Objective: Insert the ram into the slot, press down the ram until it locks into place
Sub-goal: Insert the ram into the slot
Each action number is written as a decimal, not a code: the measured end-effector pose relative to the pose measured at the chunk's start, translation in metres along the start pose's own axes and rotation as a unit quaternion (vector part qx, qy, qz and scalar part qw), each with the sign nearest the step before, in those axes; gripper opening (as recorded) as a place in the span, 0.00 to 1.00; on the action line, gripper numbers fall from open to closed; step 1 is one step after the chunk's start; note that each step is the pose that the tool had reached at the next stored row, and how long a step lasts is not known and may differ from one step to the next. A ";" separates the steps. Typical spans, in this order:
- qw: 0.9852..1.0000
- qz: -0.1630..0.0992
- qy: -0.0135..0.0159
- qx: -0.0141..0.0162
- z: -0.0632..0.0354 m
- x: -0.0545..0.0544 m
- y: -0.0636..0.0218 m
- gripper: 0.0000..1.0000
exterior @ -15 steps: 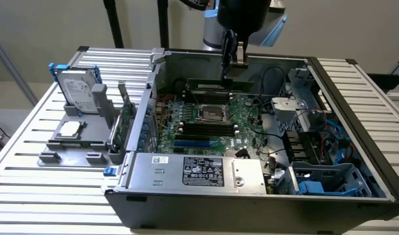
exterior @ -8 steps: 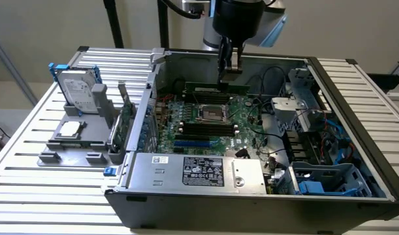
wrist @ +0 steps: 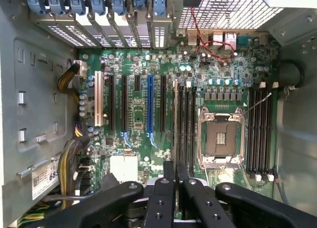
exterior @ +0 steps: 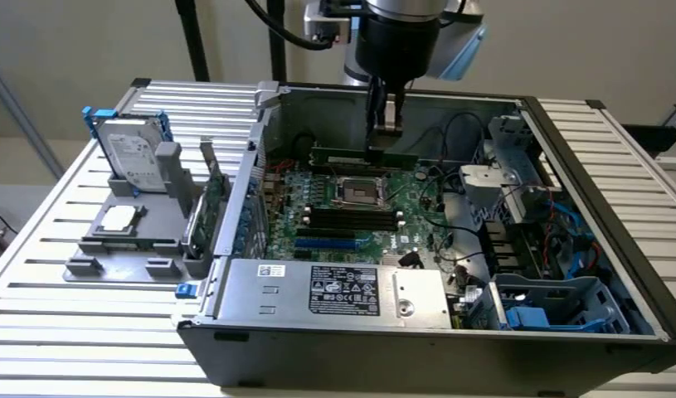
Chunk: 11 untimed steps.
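Gripper: the gripper [exterior: 382,141] hangs from the arm inside the open computer case [exterior: 603,207]; its two dark fingers [wrist: 168,181] are drawn nearly together and pinch the ram on its upper edge, close to mid-length.
Ram: the ram [exterior: 366,155], a long thin green stick, is held level and on edge, running across the exterior view, in front of the case's back wall. It sits above the motherboard [exterior: 410,228] and is not seated in any socket.
Slot: the memory slots [exterior: 338,220] are narrow black parallel strips lying flat on the board, one bank on each side of the CPU socket [exterior: 360,192]. In the wrist view the bank [wrist: 184,124] between the CPU socket [wrist: 220,139] and the expansion sockets runs in line with the fingers' narrow gap; which strip the stick is over I cannot tell.
Blue socket: a bright blue socket [wrist: 149,109] lies beside that bank, on the side away from the CPU socket.
Power supply: a grey box with a black label [exterior: 338,290] fills the case's near edge.
Table: the case stands on a slatted metal table [exterior: 50,249]; at the exterior view's left a grey fixture [exterior: 128,240] holds a hard drive [exterior: 133,157] upright.
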<state>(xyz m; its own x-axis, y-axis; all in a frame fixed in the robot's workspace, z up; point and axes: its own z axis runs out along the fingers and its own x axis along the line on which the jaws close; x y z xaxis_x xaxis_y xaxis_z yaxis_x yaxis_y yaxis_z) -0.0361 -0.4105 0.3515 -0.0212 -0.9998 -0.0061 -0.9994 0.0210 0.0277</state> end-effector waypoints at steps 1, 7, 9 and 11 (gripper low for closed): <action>1.000 0.002 0.000 0.001 0.0018 0.000 0.0002 0.13; 1.000 0.007 0.000 0.003 0.0127 0.000 -0.0001 0.13; 1.000 0.007 0.000 0.003 0.0164 0.000 -0.0001 0.13; 1.000 0.007 0.000 0.003 0.0200 0.000 -0.0003 0.13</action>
<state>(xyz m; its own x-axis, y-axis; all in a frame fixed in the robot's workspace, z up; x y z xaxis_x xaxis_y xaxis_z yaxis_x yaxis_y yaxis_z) -0.0364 -0.4104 0.3315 -0.0356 -0.9994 -0.0052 -0.9991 0.0355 0.0220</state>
